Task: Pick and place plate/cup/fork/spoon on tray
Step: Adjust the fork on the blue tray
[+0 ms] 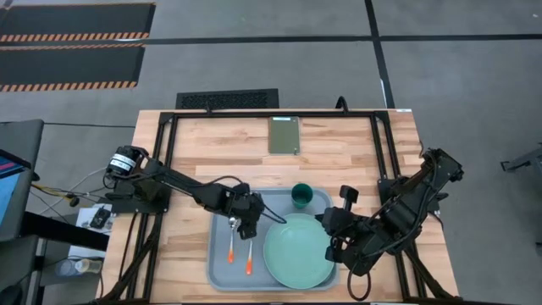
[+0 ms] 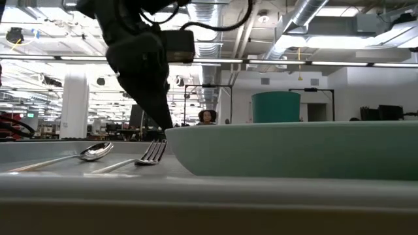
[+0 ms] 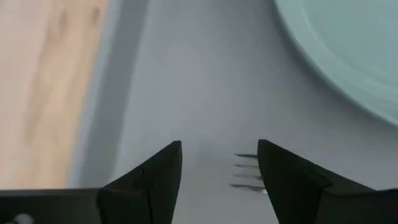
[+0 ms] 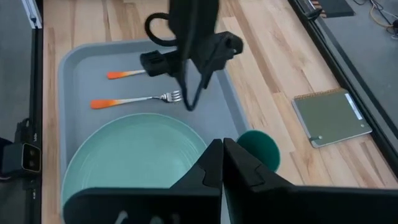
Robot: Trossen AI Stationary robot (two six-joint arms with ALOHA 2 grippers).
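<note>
Pale wood table [image 1: 339,165] is seen; tray [image 1: 218,263] at six o'clock; left gripper [image 1: 248,227] parted, right gripper [image 4: 222,149] closed.

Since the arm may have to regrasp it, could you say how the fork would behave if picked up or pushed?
The fork lies flat on the smooth tray, so it would probably slide. It looks stiff, light and thin, leaving little to pinch.

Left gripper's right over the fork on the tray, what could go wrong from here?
1. The left gripper stands open with the fork tines below and partly under its right finger; coming down at a slant might drag the fork.
2. The spoon and plate lie close on either side, so a sideways swing may knock them.
</note>
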